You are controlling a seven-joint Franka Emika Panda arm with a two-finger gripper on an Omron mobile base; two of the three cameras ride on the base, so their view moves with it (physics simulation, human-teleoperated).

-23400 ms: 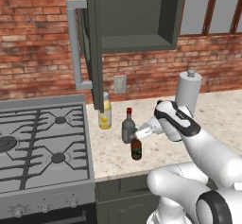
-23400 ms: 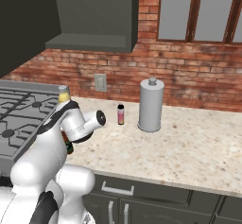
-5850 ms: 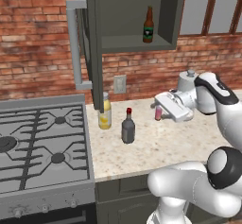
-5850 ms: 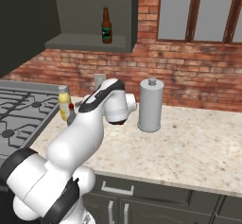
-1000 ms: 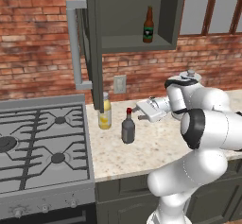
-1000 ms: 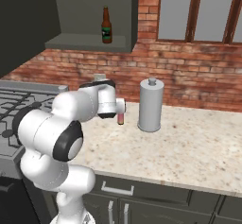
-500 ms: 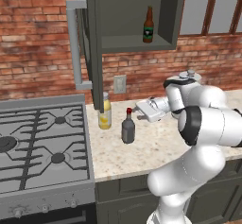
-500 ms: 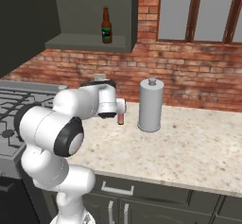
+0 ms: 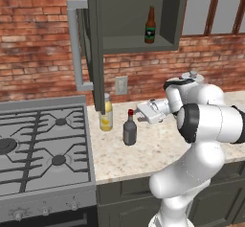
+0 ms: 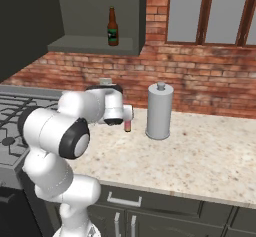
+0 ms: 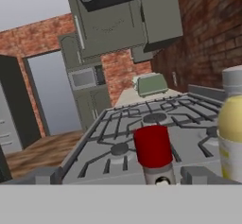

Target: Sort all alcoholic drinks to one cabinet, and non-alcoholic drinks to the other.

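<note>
Speckled stone bench (image 9: 158, 147) under a brick wall carries the grey red-capped bottle (image 9: 129, 129), standing upright just beside the tall yellow bottle (image 9: 106, 113) near the stove (image 9: 43, 144), with the small pink bottle (image 10: 128, 125) farther along by a grey canister (image 10: 159, 111). Above, the brown beer bottle (image 9: 150, 26) stands on the shelf of the open wall cabinet (image 9: 139, 15). Facing the red cap (image 11: 152, 145) at close range, the gripper (image 9: 142, 113) hangs level with its jaws spread wide, holding nothing.

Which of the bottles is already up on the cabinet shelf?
The brown beer bottle; the yellow bottle, grey red-capped bottle and pink bottle stand on the counter.
</note>
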